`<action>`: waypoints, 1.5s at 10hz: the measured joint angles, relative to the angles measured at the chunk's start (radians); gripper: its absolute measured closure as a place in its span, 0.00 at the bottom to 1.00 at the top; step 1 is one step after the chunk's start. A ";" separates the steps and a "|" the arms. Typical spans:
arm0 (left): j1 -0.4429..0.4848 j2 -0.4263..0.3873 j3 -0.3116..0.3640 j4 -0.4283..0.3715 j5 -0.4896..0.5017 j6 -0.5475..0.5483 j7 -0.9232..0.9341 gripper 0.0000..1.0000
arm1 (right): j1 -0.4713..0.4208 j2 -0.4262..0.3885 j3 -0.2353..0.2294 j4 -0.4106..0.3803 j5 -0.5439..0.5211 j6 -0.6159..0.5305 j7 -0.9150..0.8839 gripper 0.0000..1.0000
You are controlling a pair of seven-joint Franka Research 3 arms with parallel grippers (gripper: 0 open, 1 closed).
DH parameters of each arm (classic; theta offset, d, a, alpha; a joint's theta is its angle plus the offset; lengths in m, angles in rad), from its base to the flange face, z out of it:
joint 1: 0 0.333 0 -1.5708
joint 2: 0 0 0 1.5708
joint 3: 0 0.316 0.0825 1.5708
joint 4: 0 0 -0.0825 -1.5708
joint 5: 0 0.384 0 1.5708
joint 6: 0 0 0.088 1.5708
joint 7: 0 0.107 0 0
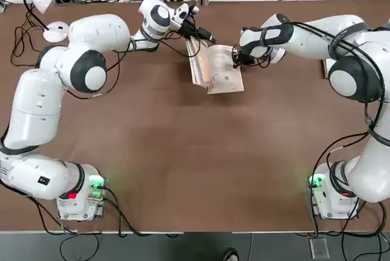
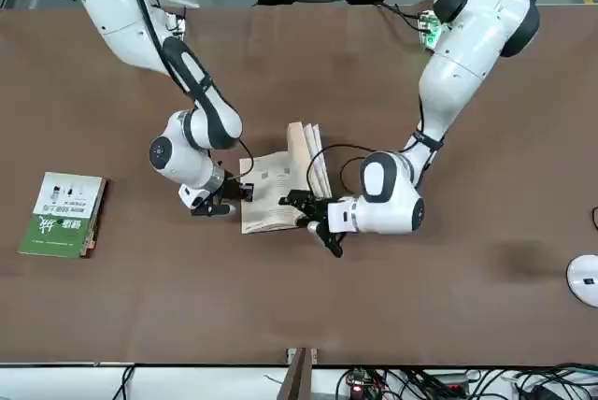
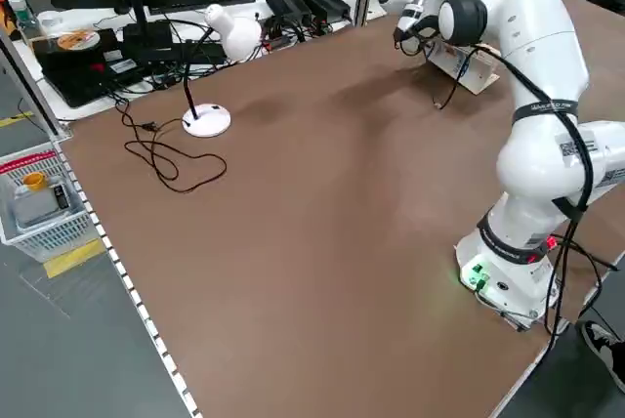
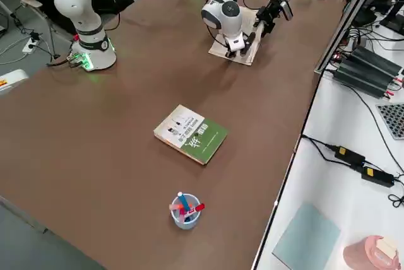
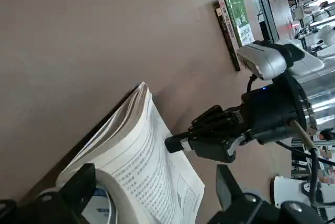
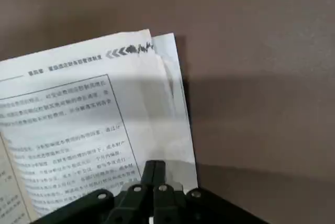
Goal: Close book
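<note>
The right wrist view shows the right tool (image 6: 155, 170) shut, pressing the book (image 6: 94, 124).

Thin paperback book (image 1: 218, 69) with cream printed pages, half open on the brown table, some leaves upright.

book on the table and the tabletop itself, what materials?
Thin open paperback book: matte cream paper pages with black print, and they fan and curl, so a soft cover seems likely. Brown tabletop: smooth, uniform and low-sheen with no visible grain; looks like laminate or a mat, can't tell which.
</note>
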 joint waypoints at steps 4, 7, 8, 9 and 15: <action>0.015 0.000 0.000 0.000 -0.003 -0.032 -0.003 0.00 | 0.000 0.000 0.000 0.000 0.000 0.000 0.000 0.99; 0.018 -0.001 -0.001 0.001 -0.010 -0.037 -0.033 0.00 | 0.000 0.000 0.000 0.000 0.000 0.000 0.000 0.99; 0.018 -0.004 -0.002 0.001 -0.012 -0.039 -0.048 0.00 | 0.000 0.000 0.000 0.000 0.000 0.000 0.000 0.99; 0.017 -0.008 -0.003 0.001 -0.012 -0.041 -0.062 0.00 | 0.000 0.000 0.000 0.000 0.000 0.000 0.000 0.99; 0.017 -0.013 -0.005 0.001 -0.042 -0.060 -0.083 0.00 | 0.000 0.000 0.000 0.000 0.000 0.000 0.000 0.99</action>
